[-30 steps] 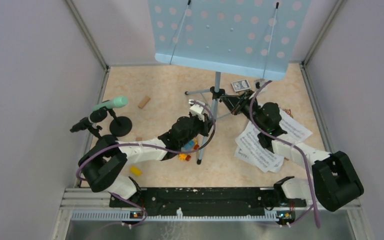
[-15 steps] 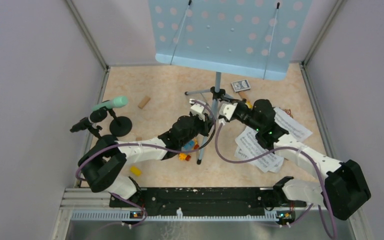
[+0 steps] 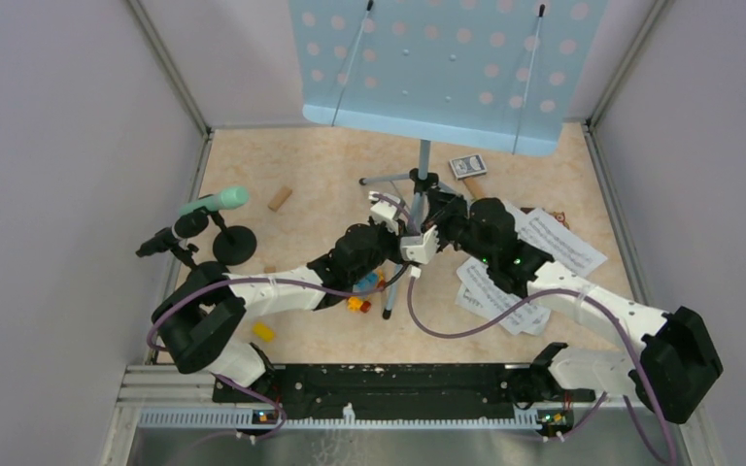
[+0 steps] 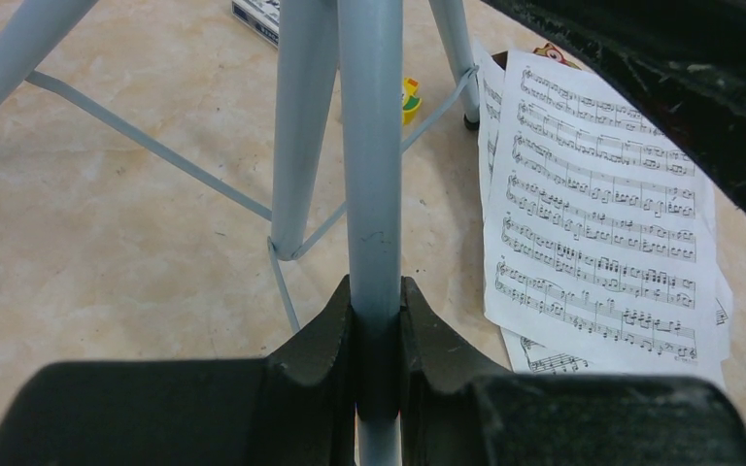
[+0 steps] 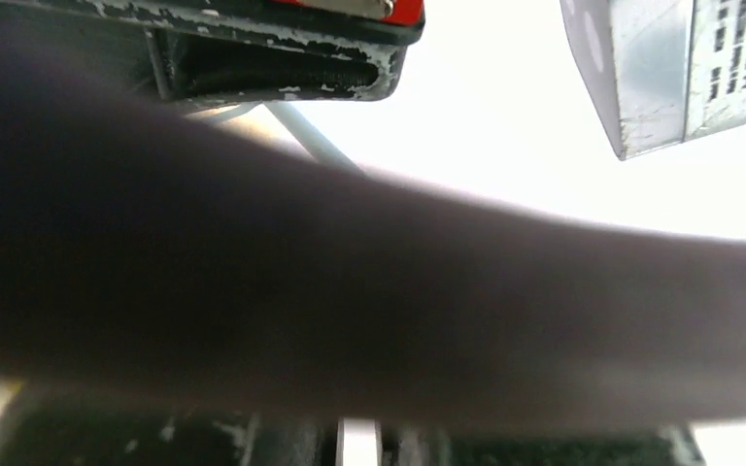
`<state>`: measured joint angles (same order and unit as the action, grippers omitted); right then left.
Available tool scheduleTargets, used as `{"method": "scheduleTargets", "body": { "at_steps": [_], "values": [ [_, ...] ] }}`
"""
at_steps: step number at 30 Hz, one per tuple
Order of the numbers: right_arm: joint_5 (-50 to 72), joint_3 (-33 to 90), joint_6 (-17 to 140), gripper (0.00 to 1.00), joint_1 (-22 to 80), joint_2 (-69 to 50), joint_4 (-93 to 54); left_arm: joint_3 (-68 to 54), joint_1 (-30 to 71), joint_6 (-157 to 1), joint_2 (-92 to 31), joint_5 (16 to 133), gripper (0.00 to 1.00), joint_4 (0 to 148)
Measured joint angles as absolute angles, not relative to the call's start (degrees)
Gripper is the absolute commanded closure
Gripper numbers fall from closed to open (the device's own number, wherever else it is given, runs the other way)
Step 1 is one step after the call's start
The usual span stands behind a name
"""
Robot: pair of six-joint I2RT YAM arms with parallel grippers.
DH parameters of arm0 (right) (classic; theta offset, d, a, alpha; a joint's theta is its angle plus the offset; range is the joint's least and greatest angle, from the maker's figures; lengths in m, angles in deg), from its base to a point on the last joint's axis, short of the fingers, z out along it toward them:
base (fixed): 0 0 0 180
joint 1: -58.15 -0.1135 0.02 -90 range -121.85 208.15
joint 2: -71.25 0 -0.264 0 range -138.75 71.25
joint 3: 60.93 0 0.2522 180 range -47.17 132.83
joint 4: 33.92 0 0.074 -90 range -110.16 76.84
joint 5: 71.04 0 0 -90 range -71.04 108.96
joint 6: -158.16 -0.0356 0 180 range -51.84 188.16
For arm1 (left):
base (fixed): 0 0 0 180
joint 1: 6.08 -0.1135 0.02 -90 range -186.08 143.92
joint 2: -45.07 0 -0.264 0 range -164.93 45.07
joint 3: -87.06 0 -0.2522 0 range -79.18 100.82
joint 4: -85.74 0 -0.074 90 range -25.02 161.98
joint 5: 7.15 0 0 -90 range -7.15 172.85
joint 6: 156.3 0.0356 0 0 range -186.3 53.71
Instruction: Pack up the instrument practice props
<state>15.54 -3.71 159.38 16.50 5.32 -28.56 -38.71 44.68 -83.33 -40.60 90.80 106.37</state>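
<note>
The pale-blue perforated music desk stands on its silver pole at the back. My left gripper is shut on one tripod leg, and its jaws press both sides of the tube. My right gripper hangs close beside it near the tripod hub; its view is blocked by a blurred dark cable, and its jaws look shut on nothing. White sheet-music pages lie at the right. The mint-green microphone and black microphone rest on round-based holders at the left.
Colourful toy bricks lie under my left arm, with a yellow one nearer the front. A tan wooden block and a small card box lie near the back. Grey walls close in on both sides.
My right arm has turned its wrist, staying by the tripod beside my left gripper. The left arm and the stand have not moved.
</note>
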Motion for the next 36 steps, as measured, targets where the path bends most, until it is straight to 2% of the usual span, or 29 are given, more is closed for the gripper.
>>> {"method": "scheduleTargets", "body": {
  "at_steps": [1,3,4,5,6,10,13,16,20,25,30,36],
  "values": [
    [15.63,-3.93,159.36,0.76,16.48,5.40,-28.95,-38.67,44.68,-83.35,-40.60,90.76,1.00,106.31],
    [15.47,-4.06,156.13,0.50,16.41,5.86,-29.11,-38.65,44.70,-83.35,-40.69,90.41,1.00,106.37],
    [14.29,-4.06,152.85,0.40,16.04,6.34,-29.06,-38.61,44.70,-83.35,-40.82,90.27,1.00,106.51],
    [13.14,-4.04,148.83,0.34,15.06,7.15,-29.11,-38.58,44.68,-83.38,-40.95,90.23,1.00,106.59],
    [12.15,-4.04,144.02,0.32,14.01,8.40,-29.46,-38.58,44.68,-83.42,-40.95,90.21,1.00,106.66],
    [12.55,-6.86,123.60,0.32,12.87,15.63,-36.82,-38.61,44.68,-83.64,-40.97,90.19,1.00,106.72],
    [16.94,-15.32,106.75,0.32,12.90,23.24,-46.81,-38.69,44.68,-83.77,-41.04,90.17,1.00,106.99],
    [24.92,-24.41,88.30,0.36,12.90,28.49,-53.94,-38.71,44.68,-83.77,-41.13,90.14,1.00,107.18],
    [34.66,-31.07,67.89,0.40,12.90,30.54,-57.43,-38.71,44.62,-83.79,-41.34,89.99,1.00,107.66],
    [42.77,-32.04,47.63,0.42,14.16,30.45,-56.12,-38.71,44.57,-84.03,-41.34,89.79,1.00,107.69],
    [40.33,-26.62,25.49,0.46,22.60,26.96,-49.28,-38.87,44.57,-84.12,-41.34,89.77,1.00,107.88],
    [30.40,-25.65,2.95,0.48,28.89,20.11,-52.23,-39.13,44.57,-84.16,-41.34,89.44,1.00,108.41]
  ]
}}
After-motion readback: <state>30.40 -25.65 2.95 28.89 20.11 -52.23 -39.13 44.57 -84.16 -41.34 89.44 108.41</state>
